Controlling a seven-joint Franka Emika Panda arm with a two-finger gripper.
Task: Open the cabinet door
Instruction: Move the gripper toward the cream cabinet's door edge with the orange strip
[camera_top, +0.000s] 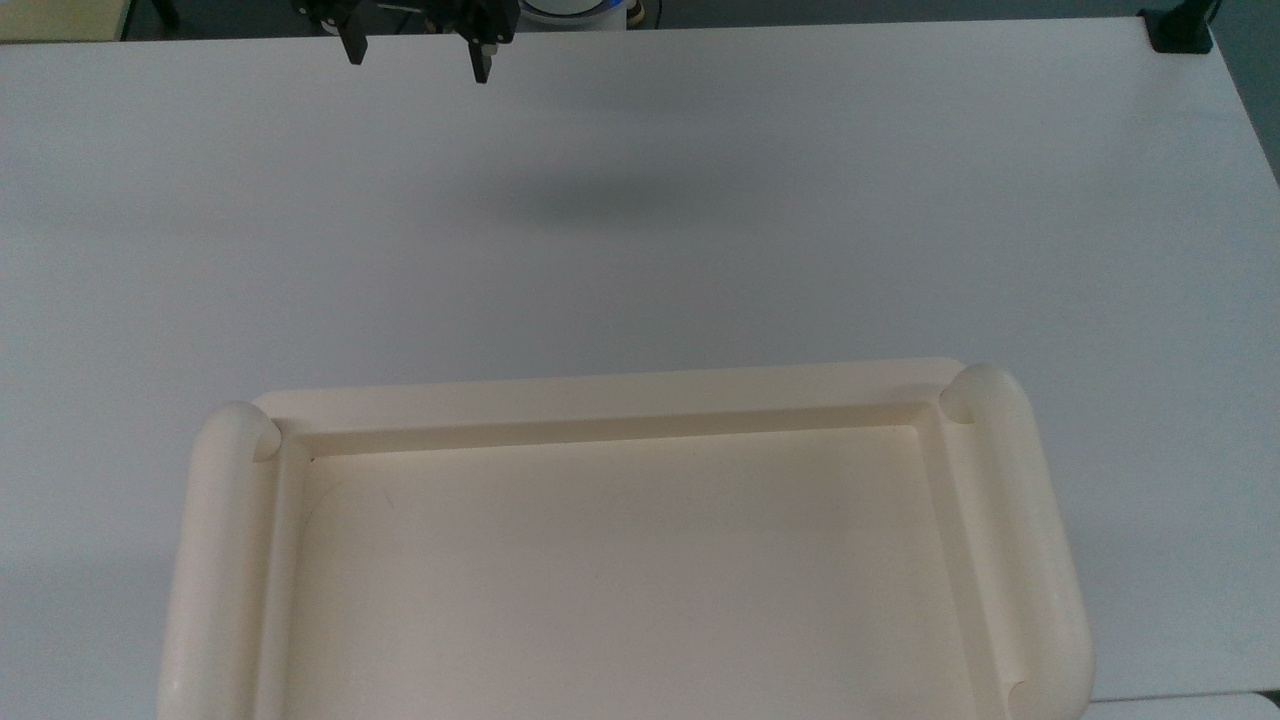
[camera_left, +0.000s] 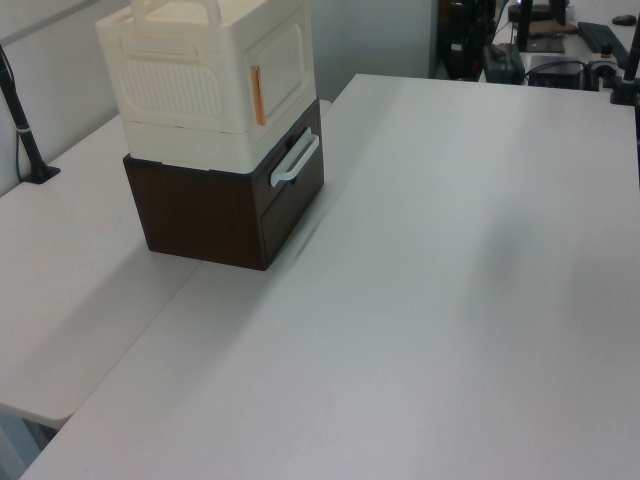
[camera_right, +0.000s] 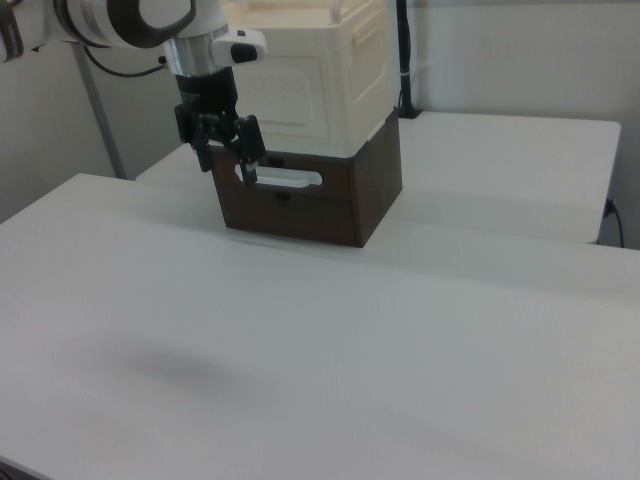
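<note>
- The large cream plastic cabinet (camera_left: 210, 75), a box with a recessed tray top and thick rounded rails along its short sides, is sitting on top of a dark brown wooden drawer unit (camera_left: 225, 205), which is probably there to lift the door up to a height the arm can reach head-on.
- That stack is standing toward one edge of the wide white counter (camera_left: 450, 280), leaving a broad open stretch in front of it, I would guess so the panel has space to swing out.
- The cabinet door (camera_left: 283, 62), a thin flat cream plastic panel with a raised inner rim, is lying flush against the front of the box, so it looks shut; a narrow orange strip (camera_left: 256, 95) is running down one of its edges, and I take that for the side meant to be pulled.
- The black two-finger end effector (camera_top: 415, 55) is hanging above the counter with its fingers spread wide apart and nothing between them, well apart from the cabinet in the top view.
- In the right view the end effector (camera_right: 230, 160) is pointing downward, drawn in front of the drawer unit's white bar handle (camera_right: 280, 181).
- Judging by this, the opening is not yet begun; the spread fingers look readied to take the door's free edge.
</note>
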